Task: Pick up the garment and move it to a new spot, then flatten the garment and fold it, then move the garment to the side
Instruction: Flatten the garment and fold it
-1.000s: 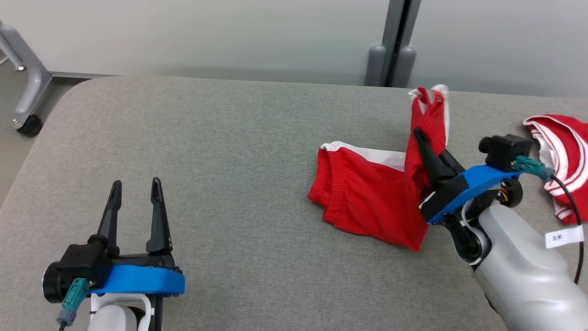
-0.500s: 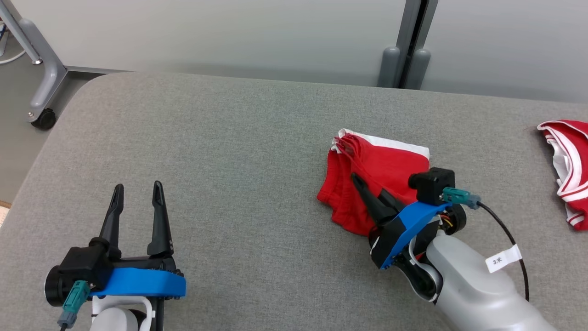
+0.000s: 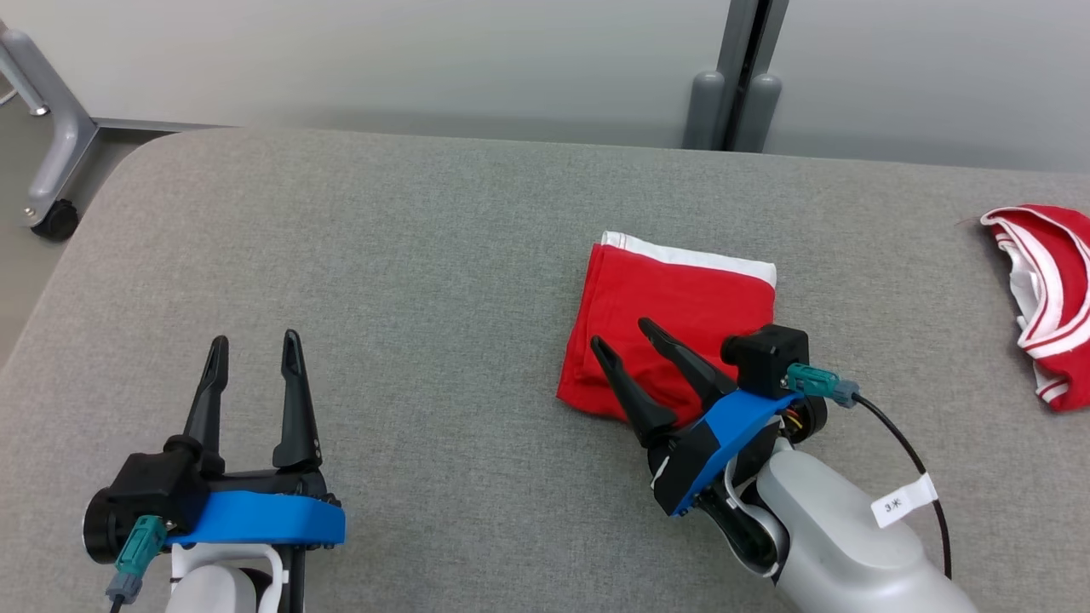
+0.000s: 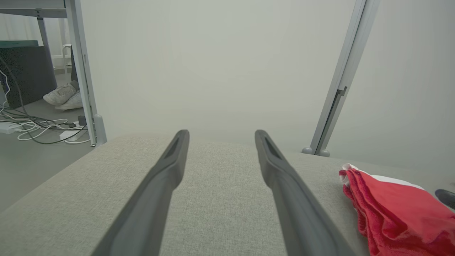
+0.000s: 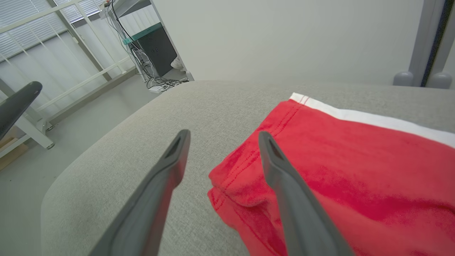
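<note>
The garment [image 3: 681, 302] is a red pair of shorts with a white stripe along its far edge, lying folded in a flat rectangle right of the table's centre. It also shows in the left wrist view [image 4: 394, 206] and the right wrist view [image 5: 341, 167]. My right gripper [image 3: 622, 334] stands open just above the garment's near left corner, its fingers spread with nothing between them; in its wrist view [image 5: 223, 134] one finger is over the red cloth and one over bare table. My left gripper [image 3: 253, 342] rests open at the lower left, far from the garment.
The grey padded table [image 3: 383, 255] has rounded far corners. A second red and white garment [image 3: 1043, 298] lies crumpled at the right edge. A grey post [image 3: 737, 77] stands behind the table and a wheeled frame leg [image 3: 51, 145] at the far left.
My right gripper laid the lifted half of the garment over onto the rest, let go and opened, then drew back toward me. The left arm stayed still.
</note>
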